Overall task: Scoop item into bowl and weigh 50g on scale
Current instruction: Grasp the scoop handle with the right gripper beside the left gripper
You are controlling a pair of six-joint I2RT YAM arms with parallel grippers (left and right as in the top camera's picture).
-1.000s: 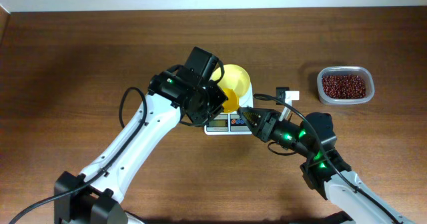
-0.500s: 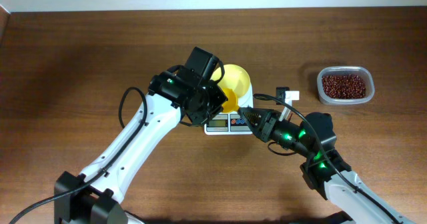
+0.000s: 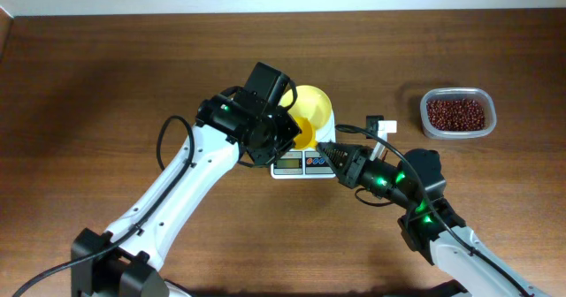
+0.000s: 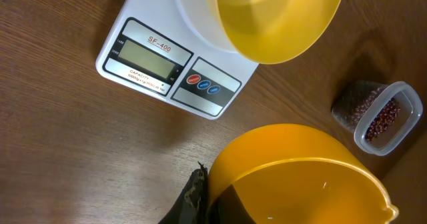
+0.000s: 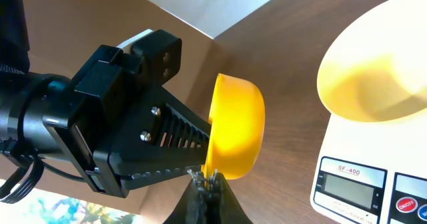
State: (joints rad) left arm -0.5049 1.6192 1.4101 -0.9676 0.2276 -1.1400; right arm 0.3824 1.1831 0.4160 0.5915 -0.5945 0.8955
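The pale-yellow bowl (image 3: 313, 108) stands empty on the white scale (image 3: 304, 164). Both also show in the left wrist view, the bowl (image 4: 280, 17) above the scale (image 4: 150, 59), and in the right wrist view, the bowl (image 5: 380, 71) on the scale (image 5: 360, 184). The beans (image 3: 456, 114) lie in a clear container at the right, which also shows in the left wrist view (image 4: 385, 117). My left gripper (image 3: 287, 136) is shut on a yellow scoop (image 3: 303, 134) and holds it in the air beside the bowl. My right gripper (image 5: 207, 177) is shut, its tips pinching the scoop's (image 5: 233, 127) lower rim.
The clear container (image 3: 482, 129) stands apart at the right on the brown wooden table (image 3: 106, 76). The small white and black piece (image 3: 380, 125) just right of the scale is the camera mount on my right arm. Both arms crowd the scale's front edge.
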